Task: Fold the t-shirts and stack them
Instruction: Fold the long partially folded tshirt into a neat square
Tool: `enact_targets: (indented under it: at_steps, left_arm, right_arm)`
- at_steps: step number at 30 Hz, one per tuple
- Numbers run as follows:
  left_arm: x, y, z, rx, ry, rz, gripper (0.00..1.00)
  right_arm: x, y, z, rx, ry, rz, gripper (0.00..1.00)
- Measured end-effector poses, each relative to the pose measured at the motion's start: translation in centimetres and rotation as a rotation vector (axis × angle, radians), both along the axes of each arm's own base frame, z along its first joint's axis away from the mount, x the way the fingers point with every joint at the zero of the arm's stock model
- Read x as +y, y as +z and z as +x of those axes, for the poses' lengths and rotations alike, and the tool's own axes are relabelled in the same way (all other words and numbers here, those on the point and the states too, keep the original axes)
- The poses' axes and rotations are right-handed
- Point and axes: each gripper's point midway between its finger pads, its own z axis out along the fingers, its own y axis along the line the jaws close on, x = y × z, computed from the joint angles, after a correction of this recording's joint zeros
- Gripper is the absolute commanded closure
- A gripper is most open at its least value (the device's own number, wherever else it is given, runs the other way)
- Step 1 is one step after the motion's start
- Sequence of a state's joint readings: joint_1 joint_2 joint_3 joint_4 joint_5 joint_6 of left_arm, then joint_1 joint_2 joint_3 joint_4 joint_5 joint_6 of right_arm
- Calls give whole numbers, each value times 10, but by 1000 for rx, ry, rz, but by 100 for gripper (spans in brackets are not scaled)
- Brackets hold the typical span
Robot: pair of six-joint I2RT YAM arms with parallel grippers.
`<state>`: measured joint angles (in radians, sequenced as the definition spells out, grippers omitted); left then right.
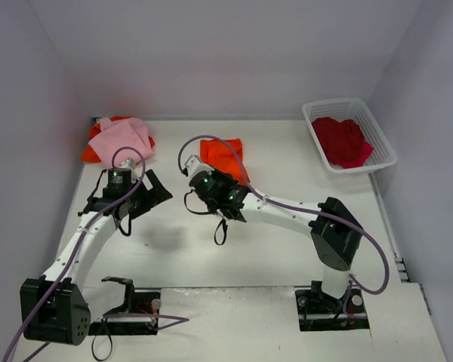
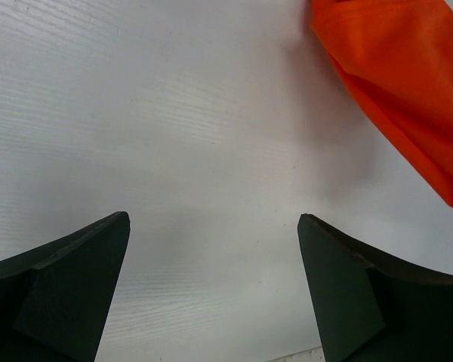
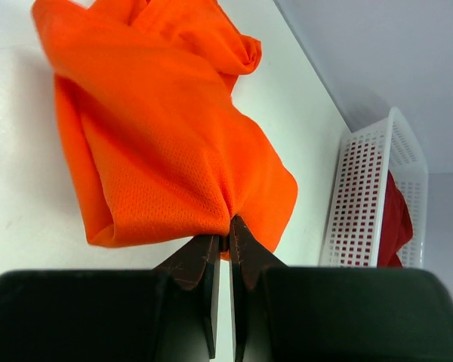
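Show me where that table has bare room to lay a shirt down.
Widest bare patch: the table between the middle orange shirt and the basket. Another lies near, between the left base and right base. Crowded: the far-left corner, where a pink shirt lies on orange cloth, and the basket, holding a red shirt.

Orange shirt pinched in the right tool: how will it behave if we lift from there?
Likely floppy: the orange t-shirt bunches into folds where the right tool pinches its edge, so it should hang limp, not hold shape. Probably light, given the thin mesh weave. Pulled sideways, it may drag and unfurl across the table, since most lies crumpled there.
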<state>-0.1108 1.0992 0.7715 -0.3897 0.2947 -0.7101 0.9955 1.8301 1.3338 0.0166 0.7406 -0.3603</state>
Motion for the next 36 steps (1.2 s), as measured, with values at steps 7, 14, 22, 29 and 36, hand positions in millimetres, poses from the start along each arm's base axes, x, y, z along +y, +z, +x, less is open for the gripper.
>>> enact_targets:
  at_steps: [7,14,22,29,36]
  left_arm:
    - [2,16,-11,-39,3,-2,12]
    - [3,25,-23,-53,2,-3,12]
    - [5,36,-36,-77,2,-6,12]
    - [5,36,-39,-74,2,-5,12]
    - [5,31,-38,-51,2,-3,12]
  right_arm:
    - [10,19,-66,-9,36,70,100]
    - [12,-5,-125,35,38,81,100]
    - [17,-28,-181,79,68,118,100]
    - [22,-29,-191,73,70,135,100]
    - [24,-13,-172,40,36,136,100]
